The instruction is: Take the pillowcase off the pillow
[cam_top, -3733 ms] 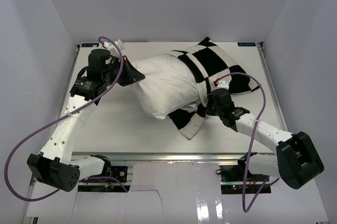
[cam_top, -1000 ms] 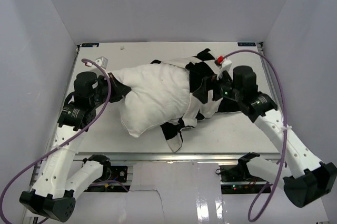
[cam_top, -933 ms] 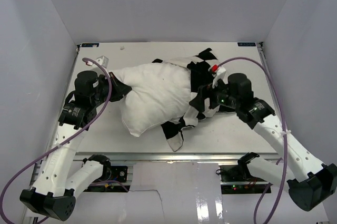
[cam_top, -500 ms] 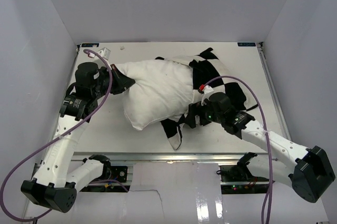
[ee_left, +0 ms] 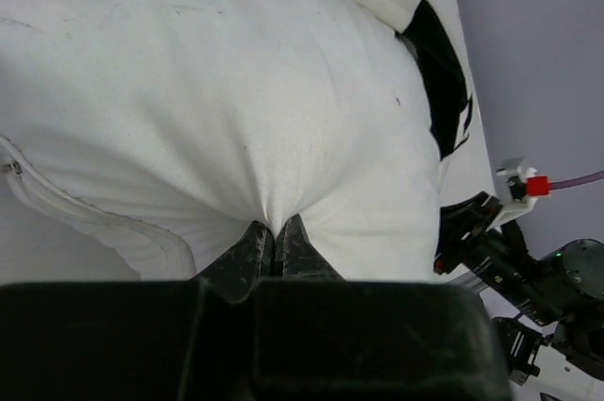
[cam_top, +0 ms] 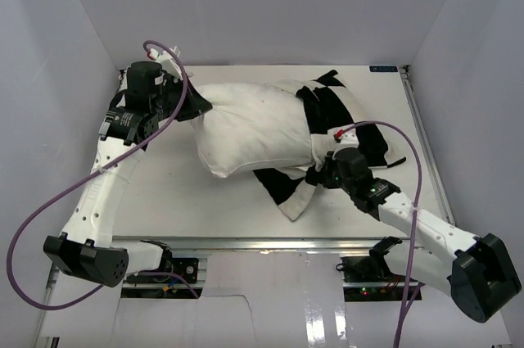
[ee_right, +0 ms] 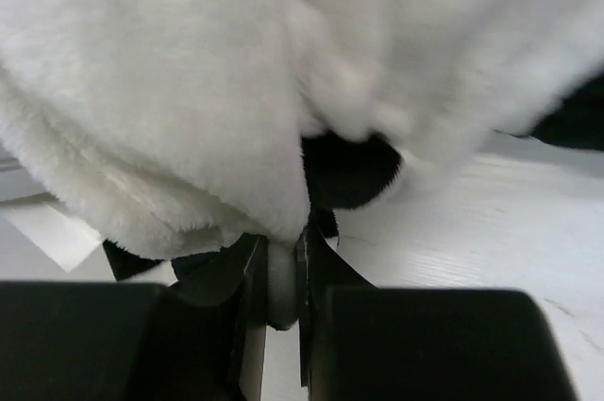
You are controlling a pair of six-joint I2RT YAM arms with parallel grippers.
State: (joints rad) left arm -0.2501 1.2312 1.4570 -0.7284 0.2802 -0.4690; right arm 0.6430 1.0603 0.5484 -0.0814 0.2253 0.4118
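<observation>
Over the white table [cam_top: 164, 192], the pillow [cam_top: 254, 131] is seen slanting across the middle, its left end held up in the air, its length running from 9 to 3 o'clock in the top view. Its 9 o'clock half is bare off-white fabric. The 3 o'clock end is wrapped in the black-and-white checked pillowcase [cam_top: 340, 115], which is bunched up there, with a loose flap spilled onto the table toward 6 o'clock.

The left gripper [cam_top: 199, 107] is placed at the pillow's 10 o'clock corner. In the left wrist view its fingers are pressed together [ee_left: 274, 248] on a small tuck of the plain pillow [ee_left: 217, 80] fabric, which is drawn into creases radiating from the pinch. The pillowcase [ee_left: 442, 61] is visible beyond, at 2 o'clock in that view.

The right gripper [cam_top: 318, 169] is set at about 5 o'clock from the pillow's middle, against the near edge of the checked cover. In the right wrist view the fingers are nearly closed [ee_right: 281, 274] on a fold of fluffy white cloth, with a black patch just past the tips (at 12 o'clock from them). This cloth appears to be the pillowcase [ee_right: 179, 90] and not the pillow, though so close a view does not settle it. The table [ee_right: 472, 231] surface is seen at 4 o'clock.
</observation>
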